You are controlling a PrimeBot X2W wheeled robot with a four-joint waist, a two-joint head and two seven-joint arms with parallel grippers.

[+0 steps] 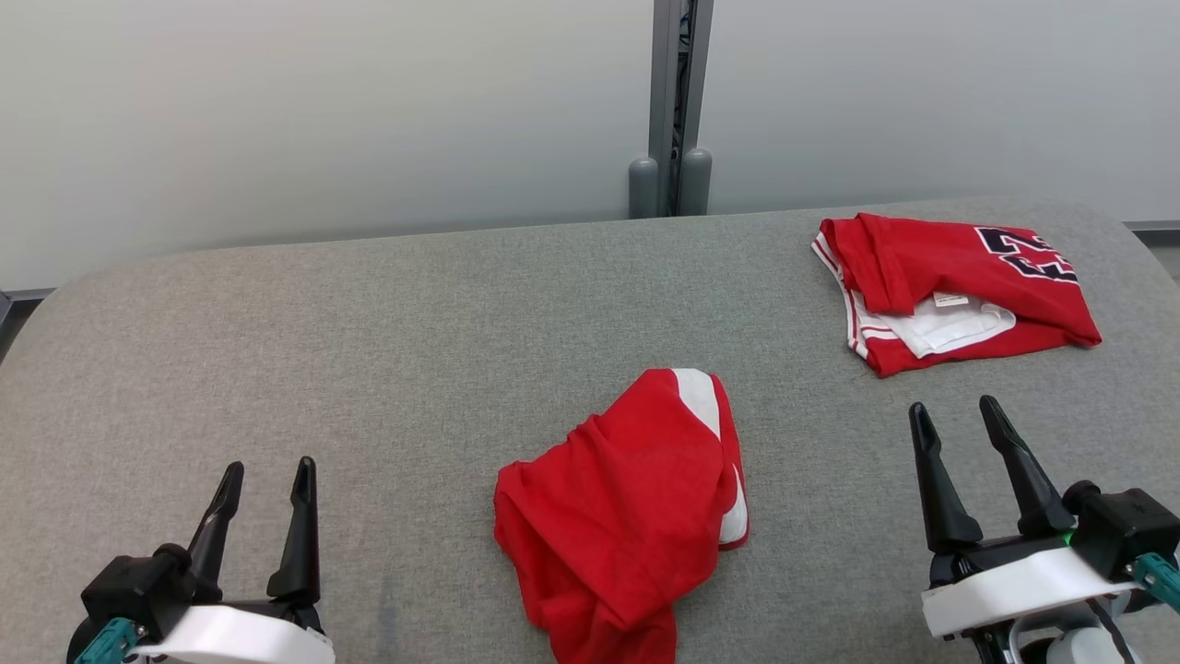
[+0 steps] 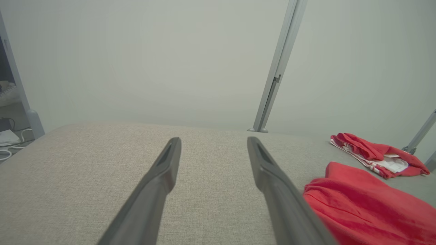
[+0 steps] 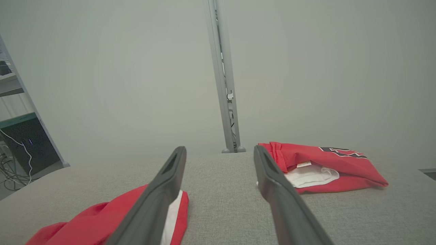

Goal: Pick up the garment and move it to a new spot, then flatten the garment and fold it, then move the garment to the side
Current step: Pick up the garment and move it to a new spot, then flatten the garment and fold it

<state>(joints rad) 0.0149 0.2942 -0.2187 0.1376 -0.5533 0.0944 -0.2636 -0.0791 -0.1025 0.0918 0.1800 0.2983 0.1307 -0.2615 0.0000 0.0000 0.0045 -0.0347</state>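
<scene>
A crumpled red garment (image 1: pixel 622 512) with white trim lies bunched near the table's front edge, between my two arms. It also shows at the lower right in the left wrist view (image 2: pixel 368 204) and at the lower left in the right wrist view (image 3: pixel 102 221). My left gripper (image 1: pixel 267 475) stands open at the lower left, well apart from the cloth, nothing between its fingers. My right gripper (image 1: pixel 959 415) stands open at the lower right, also clear of it. The same open, bare fingers rise in the left wrist view (image 2: pixel 214 141) and the right wrist view (image 3: pixel 219 151).
A second red garment (image 1: pixel 949 286), folded, with white lining and dark lettering, lies at the table's back right (image 3: pixel 320 166). The grey fabric table (image 1: pixel 369 369) has rounded corners. A pale wall with a grey post (image 1: pixel 678 111) stands behind it.
</scene>
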